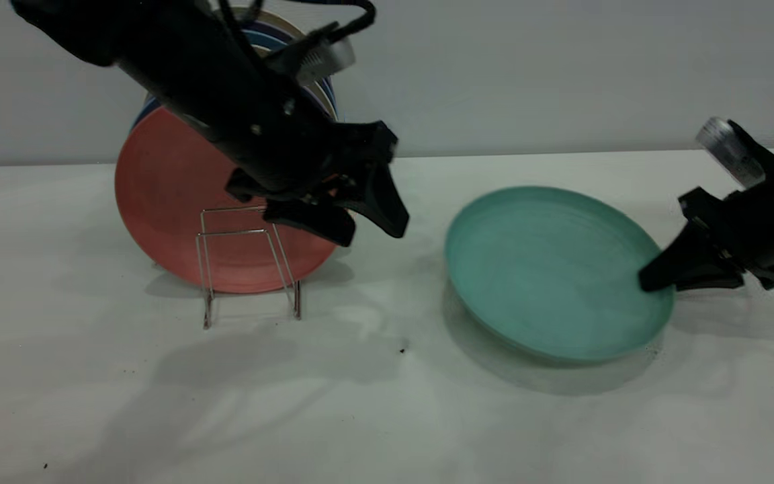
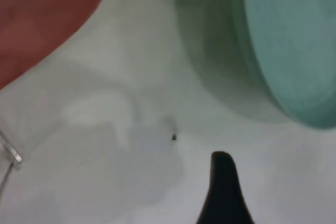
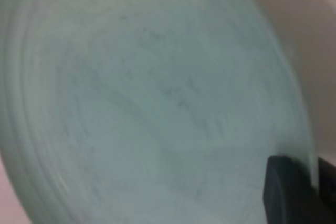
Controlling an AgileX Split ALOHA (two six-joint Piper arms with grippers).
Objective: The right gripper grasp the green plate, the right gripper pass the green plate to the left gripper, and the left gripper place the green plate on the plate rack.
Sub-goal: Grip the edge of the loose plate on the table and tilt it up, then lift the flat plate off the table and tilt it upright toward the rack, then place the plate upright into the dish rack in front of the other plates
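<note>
1. Setting: a white table (image 1: 387,417) against a plain pale grey wall, with soft shadows and a few dark specks on the surface.
2. The plate rack (image 1: 247,265), thin silver wire with low upright loops, stands toward the left arm's side. A salmon-pink plate (image 1: 179,195) sits upright in it, with dark blue plates (image 1: 323,94) and a paler rim partly visible behind, mostly hidden by the arm.
3. The green plate (image 1: 548,269) is right of centre, well apart from the rack. It appears tilted, its rack-side rim raised and the grasped side low near the table, casting a shadow beneath.
4. The right gripper (image 1: 652,279) is pressed onto the plate's rim at the edge nearest its arm. In the right wrist view a dark finger (image 3: 286,190) overlaps the rim on the upper face, so the jaws are pinching the plate.
5. The left gripper (image 1: 367,225) hangs above the table just in front of the rack, between rack and green plate, with its two fingers spread and holding nothing. One fingertip (image 2: 223,169) shows in the left wrist view, clear of the plate.
6. Progress, as a judgement: the right gripper has just closed at the rim and the lift has not clearly begun. The handover to the left gripper and placement in the rack remain.
</note>
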